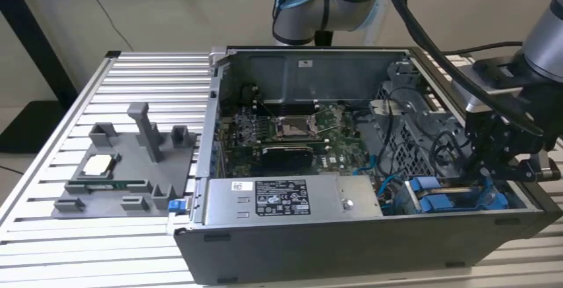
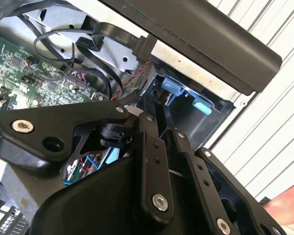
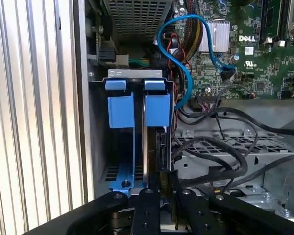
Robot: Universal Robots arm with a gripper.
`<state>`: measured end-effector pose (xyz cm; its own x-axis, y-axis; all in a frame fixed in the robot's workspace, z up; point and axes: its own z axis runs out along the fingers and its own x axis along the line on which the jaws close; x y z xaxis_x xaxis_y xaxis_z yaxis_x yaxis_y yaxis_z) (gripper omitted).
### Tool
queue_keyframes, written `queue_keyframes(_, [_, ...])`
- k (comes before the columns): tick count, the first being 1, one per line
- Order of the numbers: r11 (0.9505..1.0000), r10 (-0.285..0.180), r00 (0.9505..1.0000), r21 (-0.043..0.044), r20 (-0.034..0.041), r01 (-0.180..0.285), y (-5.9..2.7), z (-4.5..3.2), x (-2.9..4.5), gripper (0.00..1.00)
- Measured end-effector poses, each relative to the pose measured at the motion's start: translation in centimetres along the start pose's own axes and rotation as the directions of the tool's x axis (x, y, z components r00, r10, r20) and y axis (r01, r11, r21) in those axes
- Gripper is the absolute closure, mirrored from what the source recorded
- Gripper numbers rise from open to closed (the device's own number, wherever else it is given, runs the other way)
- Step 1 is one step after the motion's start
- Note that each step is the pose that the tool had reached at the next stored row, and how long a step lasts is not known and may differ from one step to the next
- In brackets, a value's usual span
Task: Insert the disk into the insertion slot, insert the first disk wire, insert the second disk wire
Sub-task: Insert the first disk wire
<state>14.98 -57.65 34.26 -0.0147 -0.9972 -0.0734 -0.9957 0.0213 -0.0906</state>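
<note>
The disk (image 3: 159, 147) stands on edge in the insertion slot (image 3: 135, 73) at the case's front corner, its blue carrier bracket (image 3: 157, 110) beside a second blue bracket (image 3: 120, 110). My gripper (image 3: 165, 198) sits at the disk's free end, a black finger (image 3: 147, 205) pressed on each side, shut on it. In the exterior view the gripper (image 1: 492, 179) reaches down into the blue bay (image 1: 444, 201) at that view's right. A blue cable (image 3: 186, 83) and loose black wires (image 3: 220, 161) lie next to the bay. A flat black connector (image 2: 139, 46) hangs on its cable near the blue tabs (image 2: 174, 88).
The silver power-supply box (image 1: 281, 197) fills the case's front. The motherboard (image 1: 291, 133) lies behind it. A grey fixture (image 1: 123, 169) with small parts rests on the ribbed table (image 1: 53, 235) at the exterior view's left. A perforated metal cage (image 3: 235, 147) borders the bay.
</note>
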Motion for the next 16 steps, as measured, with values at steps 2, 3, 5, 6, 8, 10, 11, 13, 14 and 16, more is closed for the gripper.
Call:
queue_keyframes(2, [1.0000, 0.000, 1.0000, 0.0000, 0.0003, 0.000, 0.01, 0.06, -0.12, 0.81])
queue_keyframes(3, [1.0000, 0.000, 1.0000, 0.0000, 0.0004, 0.000, 0.01, 0.09, -0.15, 0.81])
queue_keyframes(5, [1.0000, 0.000, 1.0000, 0.0000, -0.0002, 0.000, 0.01, 0.13, -0.15, 0.81])
queue_keyframes(6, [1.0000, 0.000, 1.0000, 0.0000, -0.0004, 0.000, 0.01, 0.14, -0.15, 0.81])
queue_keyframes(8, [1.0000, 0.000, 1.0000, 0.0000, -0.0005, 0.000, 0.01, 0.19, -0.15, 0.81])
queue_keyframes(10, [1.0000, 0.000, 1.0000, 0.0000, -0.0009, 0.000, -0.02, 0.26, -0.15, 0.81])
queue_keyframes(11, [1.0000, 0.000, 1.0000, 0.0001, -0.0009, 0.000, -0.02, 0.29, -0.15, 0.81])
queue_keyframes(13, [1.0000, 0.000, 1.0000, 0.0001, -0.0009, 0.000, -0.02, 0.34, -0.15, 0.81])
queue_keyframes(14, [1.0000, 0.000, 1.0000, 0.0001, -0.0007, 0.000, -0.01, 0.39, -0.15, 0.81])
queue_keyframes(16, [1.0000, 0.000, 1.0000, 0.0001, -0.0011, 0.000, -0.01, 0.47, -0.16, 0.81])
